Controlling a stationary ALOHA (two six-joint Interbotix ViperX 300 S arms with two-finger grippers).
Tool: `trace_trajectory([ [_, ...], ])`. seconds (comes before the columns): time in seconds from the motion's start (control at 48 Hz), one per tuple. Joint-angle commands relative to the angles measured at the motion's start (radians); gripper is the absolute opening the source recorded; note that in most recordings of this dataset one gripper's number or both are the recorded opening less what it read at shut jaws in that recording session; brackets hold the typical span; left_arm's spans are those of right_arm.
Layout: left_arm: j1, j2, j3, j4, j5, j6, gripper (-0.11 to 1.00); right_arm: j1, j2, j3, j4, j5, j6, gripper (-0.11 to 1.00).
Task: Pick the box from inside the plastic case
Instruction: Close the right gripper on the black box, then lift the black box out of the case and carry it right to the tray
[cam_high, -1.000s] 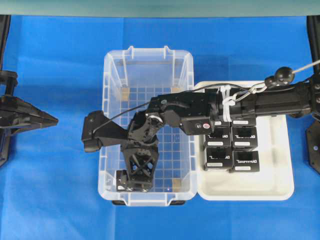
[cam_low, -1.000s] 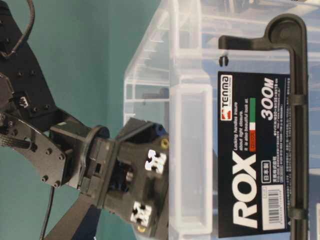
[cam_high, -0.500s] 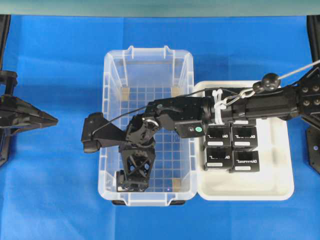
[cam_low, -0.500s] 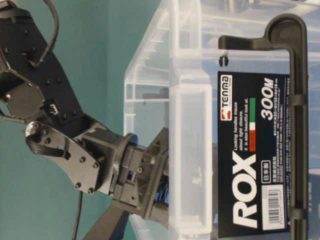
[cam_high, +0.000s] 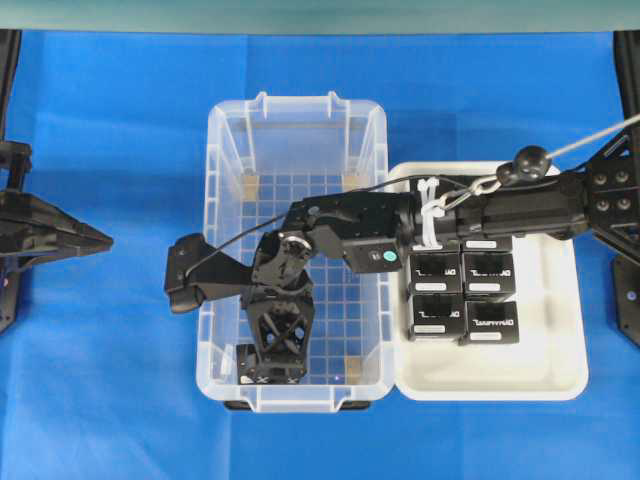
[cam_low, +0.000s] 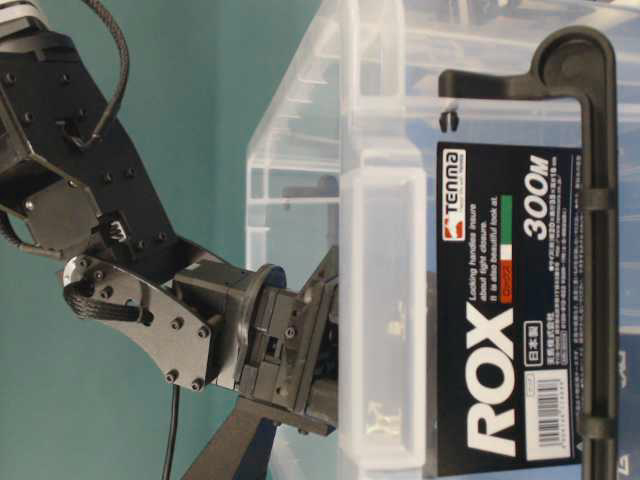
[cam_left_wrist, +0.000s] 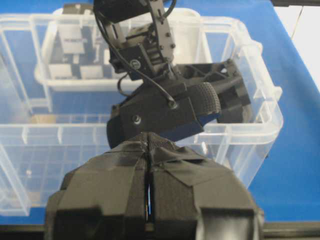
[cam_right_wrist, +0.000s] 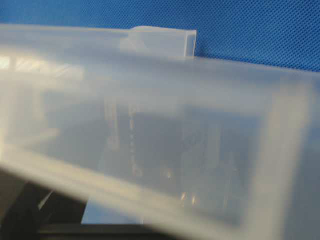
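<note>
The clear plastic case (cam_high: 226, 150) stands mid-table. My right arm reaches in from the right, and its gripper (cam_high: 272, 372) points down into the near left corner. There it stands open over the black box (cam_high: 244, 361), which it mostly hides. Seen from table level, the right gripper's body (cam_low: 285, 360) dips behind the case wall (cam_low: 380, 250). The right wrist view is mostly the blurred case wall (cam_right_wrist: 150, 100). My left gripper (cam_high: 100, 240) waits shut, left of the case. Its taped fingers (cam_left_wrist: 120, 175) are pressed together, facing the case (cam_left_wrist: 260, 105).
A shallow white tray (cam_high: 560, 370) touches the case's right side and holds several black cartons (cam_high: 465, 300). A black ROX label (cam_low: 500, 330) and a black handle clip sit on the case's near end. Blue cloth covers the table.
My right gripper has sunk deeper into the case's near left corner and closer over the box, its jaws still wide. The left arm has not moved.
</note>
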Motion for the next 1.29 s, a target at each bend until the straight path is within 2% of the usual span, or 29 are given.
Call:
trace_trajectory([
  [0.0, 0.003, 0.003, -0.031, 0.003, -0.005, 0.0, -0.06, -0.002, 0.02, 0.012, -0.006, -0.008, -0.002, 0.99],
  [0.313, 0.009, 0.002, -0.032, 0.003, -0.005, 0.0, -0.06, -0.081, -0.031, 0.015, -0.031, -0.014, -0.002, 0.99],
  [0.729, 0.014, -0.002, -0.032, 0.003, -0.005, 0.002, -0.06, -0.015, -0.051, 0.002, -0.028, -0.008, 0.006, 0.99],
  [1.271, 0.015, -0.002, -0.031, 0.003, -0.005, 0.0, -0.06, -0.009, 0.003, 0.046, -0.055, -0.097, 0.0, 0.99],
])
